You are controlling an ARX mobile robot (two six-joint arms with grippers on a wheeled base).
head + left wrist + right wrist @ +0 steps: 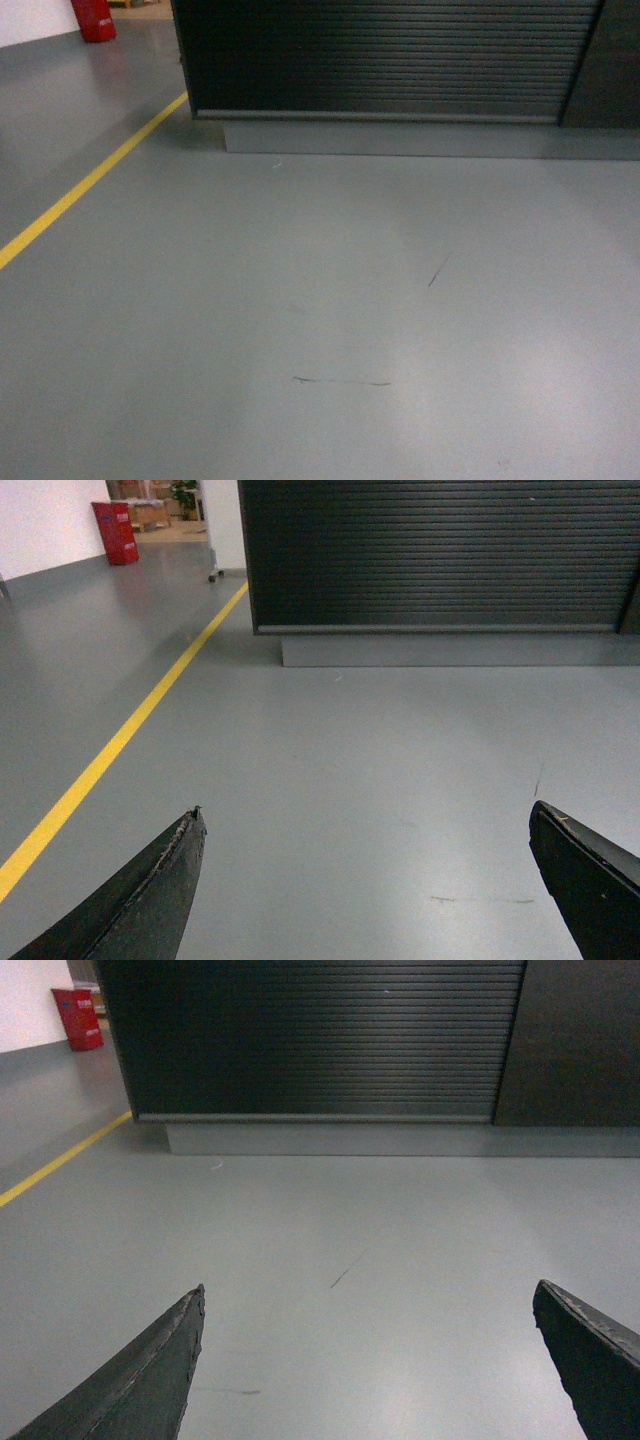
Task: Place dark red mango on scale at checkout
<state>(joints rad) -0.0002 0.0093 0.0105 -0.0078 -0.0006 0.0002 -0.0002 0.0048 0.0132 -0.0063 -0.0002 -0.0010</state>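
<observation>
Nearest in the left wrist view, the left gripper (365, 825) stands with its two dark fingers (150, 895) spread wide to the lower corners of the frame, nothing between them but bare grey floor (350, 780). The right gripper (368, 1300) is the same in its own view: jaws wide apart, holding nothing, only floor in the gap.

Just ahead of the left gripper a faint dark scuff (480, 899) lies on the floor, toward its right finger. Ahead of the right gripper, roughly centred between its fingers, a short slanted dark scratch (347, 1269) marks the floor. In the head view, where neither gripper shows, both marks appear, the long scuff (340, 381) nearer and the scratch (438, 271) beyond it.

To the left of both grippers a yellow line (120, 740) painted on the floor runs away toward the far left corner of the checkout.

Farther ahead of both grippers stands the checkout (390, 60), a dark counter whose front is horizontally ribbed, resting on a grey plinth (420, 138). Only its front panel is in view; its top is out of frame in all three views, so neither the scale nor the dark red mango can be seen anywhere. To the right of the ribbed front, ahead of the right gripper's right finger, is a plain dark panel (580, 1040).

Farthest off, beyond the checkout's left corner, a red bin-like object (117, 532) stands by a white wall (45, 520); what it holds cannot be told.
</observation>
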